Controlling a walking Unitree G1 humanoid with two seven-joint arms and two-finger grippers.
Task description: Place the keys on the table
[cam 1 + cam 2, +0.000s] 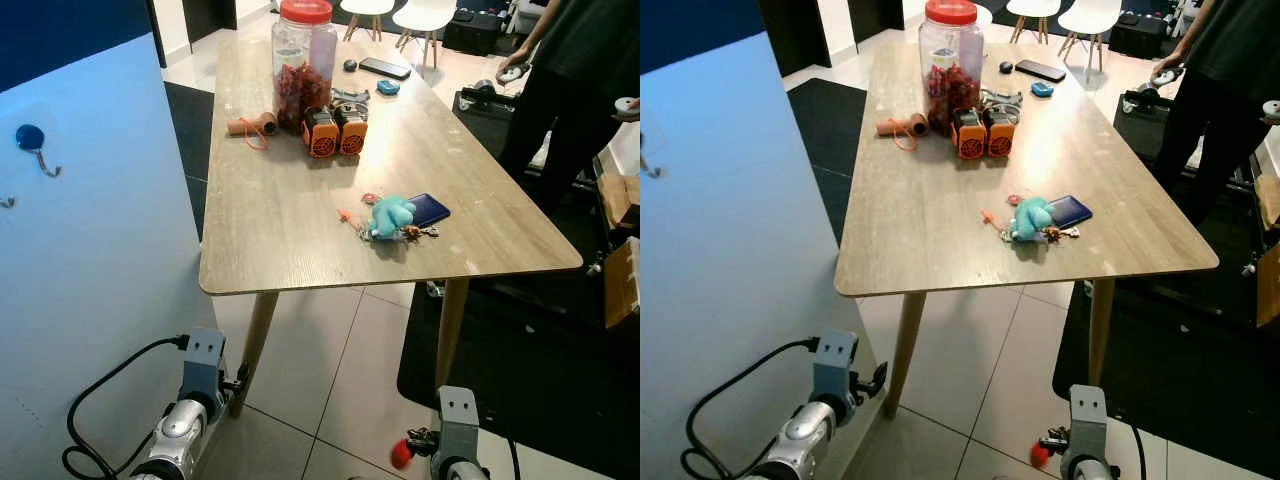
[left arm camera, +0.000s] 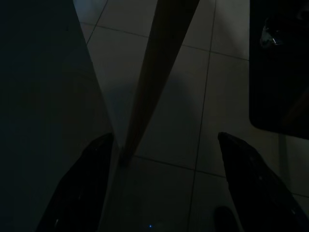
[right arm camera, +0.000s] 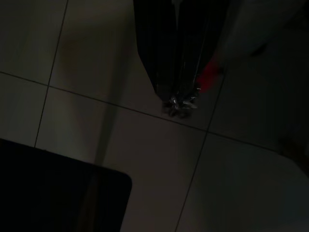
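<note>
While both arms hang low over the glossy tiled floor (image 1: 330, 370), the right gripper (image 3: 181, 99) has its jaws pinched together on a small metal bunch of keys (image 3: 179, 102) with a red tag (image 1: 401, 454). The left gripper (image 2: 164, 183) has its jaws spread wide and empty beside a tapered wooden leg (image 2: 154, 77). Near the pale woodgrain surface's (image 1: 280, 220) front edge lies a teal plush keyring (image 1: 390, 216).

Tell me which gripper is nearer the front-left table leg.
Left. The left gripper hangs right beside the table leg; the right gripper, clamping keys, hangs low near the opposite front leg.
</note>
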